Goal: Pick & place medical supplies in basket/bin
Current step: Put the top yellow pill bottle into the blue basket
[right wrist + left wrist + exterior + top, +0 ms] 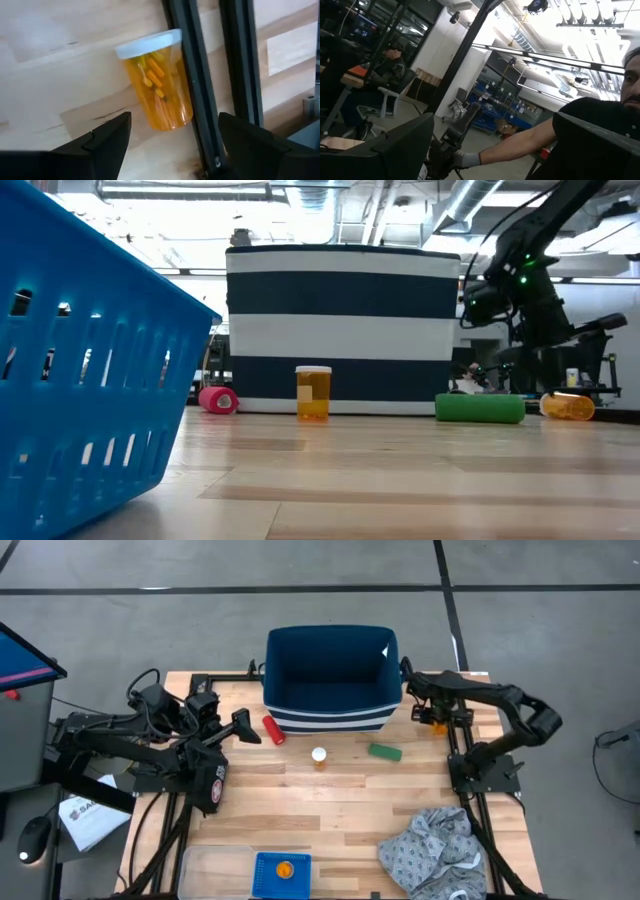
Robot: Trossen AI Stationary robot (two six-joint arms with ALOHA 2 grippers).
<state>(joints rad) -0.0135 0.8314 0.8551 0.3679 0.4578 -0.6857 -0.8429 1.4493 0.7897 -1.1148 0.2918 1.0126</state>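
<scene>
Right gripper (432, 718) poised over a fallen pill bottle at the table's far right; left gripper (243, 727) idle, fingers spread.

Right gripper's fingers stand apart on either side of an orange pill bottle (157, 80) with a white cap, lying on its side against a black rail (192, 85), not clamped. Left gripper sits beside the red cylinder (273, 729), tilted up off the table, nothing between its fingers. A second orange bottle (319, 757) stands upright mid-table in front of the navy white-striped tub (330, 680); the green oblong piece (385, 751) lies flat to its right. The blue basket (281, 873) sits at the near edge with one orange item inside, next to a clear tray (215, 870). Crumpled grey cloth (440, 852) at the near right corner.
</scene>
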